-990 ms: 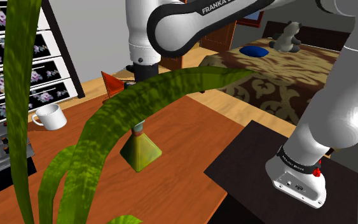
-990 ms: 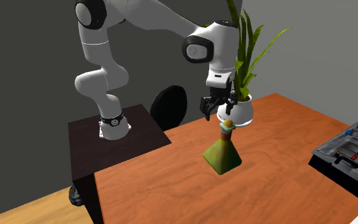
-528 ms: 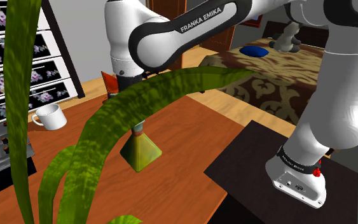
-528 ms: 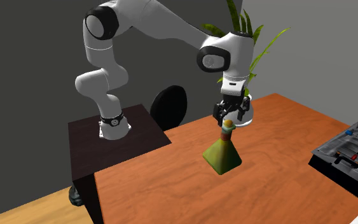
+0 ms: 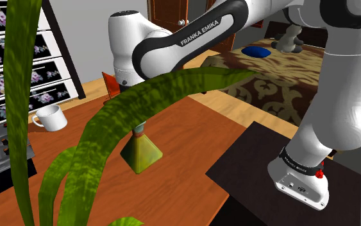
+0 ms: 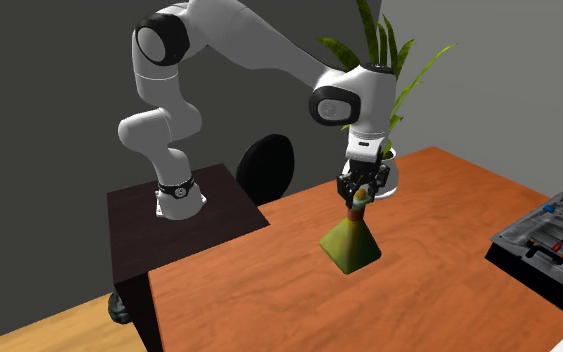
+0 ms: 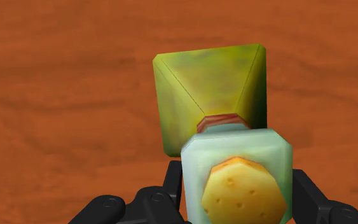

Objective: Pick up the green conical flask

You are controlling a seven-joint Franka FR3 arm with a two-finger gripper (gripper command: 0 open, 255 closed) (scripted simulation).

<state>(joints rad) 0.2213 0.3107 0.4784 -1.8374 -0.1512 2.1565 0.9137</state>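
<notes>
Fingers (image 7: pixel 306 194) stand parted astride the neck of the green conical flask (image 7: pixel 209 95), not visibly clamping; it stands upright toward the edge of the desk (image 6: pixel 439 300) nearest the stand (image 6: pixel 199 225), long axis rising into the gripper (image 6: pixel 359 200)

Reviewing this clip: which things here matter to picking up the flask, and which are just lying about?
Job:
green conical flask
white arm over it

Lying about:
white mug
potted plant
dark tool tray

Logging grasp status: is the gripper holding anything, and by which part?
Cannot tell. The gripper sits around the flask's neck, but its wide top hides any contact; the flask stands on the table.
</notes>
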